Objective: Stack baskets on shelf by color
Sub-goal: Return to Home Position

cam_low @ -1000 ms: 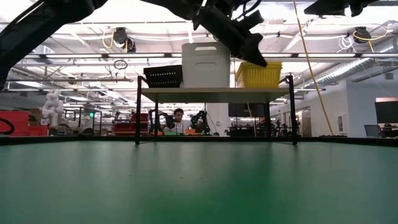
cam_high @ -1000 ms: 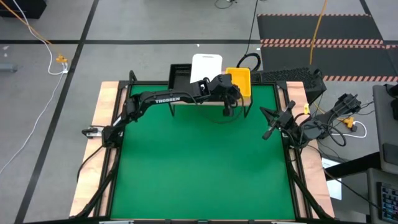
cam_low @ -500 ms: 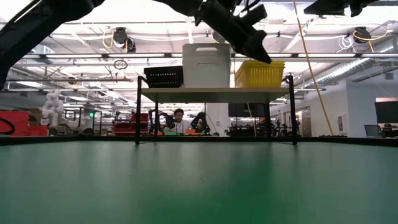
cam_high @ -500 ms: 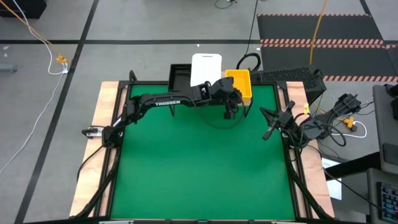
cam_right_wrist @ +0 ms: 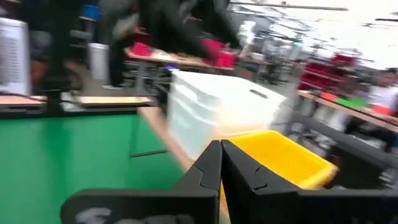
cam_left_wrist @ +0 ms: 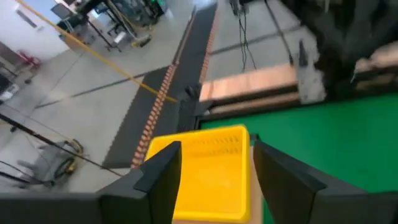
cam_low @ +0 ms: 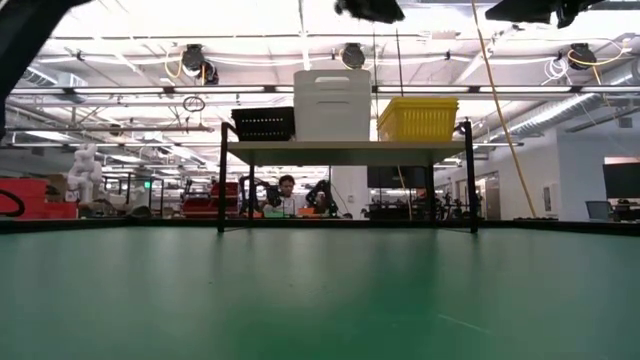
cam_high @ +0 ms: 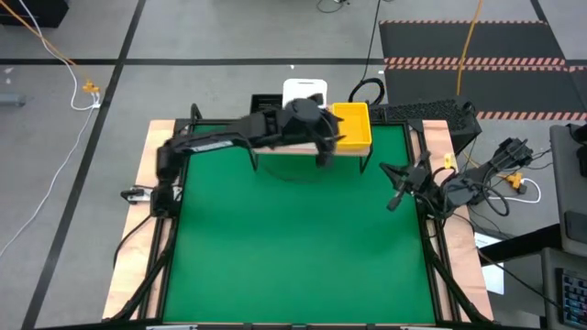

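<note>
Standing on the shelf [cam_low: 345, 152] — black baskets [cam_low: 263, 123], white baskets [cam_low: 331, 105], yellow baskets [cam_low: 417, 119]. Left gripper [cam_left_wrist: 214, 163] raised near the yellow ones, fingers half open, empty; right gripper [cam_right_wrist: 221, 150] pinched closed at the table [cam_high: 293, 247] edge.

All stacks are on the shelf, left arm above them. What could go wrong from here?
1. The left gripper hangs open above the left edge of the yellow stack, its wrist over the white stack, the tallest. A low path home could clip either.
2. The yellow stack sits close to the right end of the shelf, so a nudge might tip it off.
The right gripper waits shut at the right side of the table.
</note>
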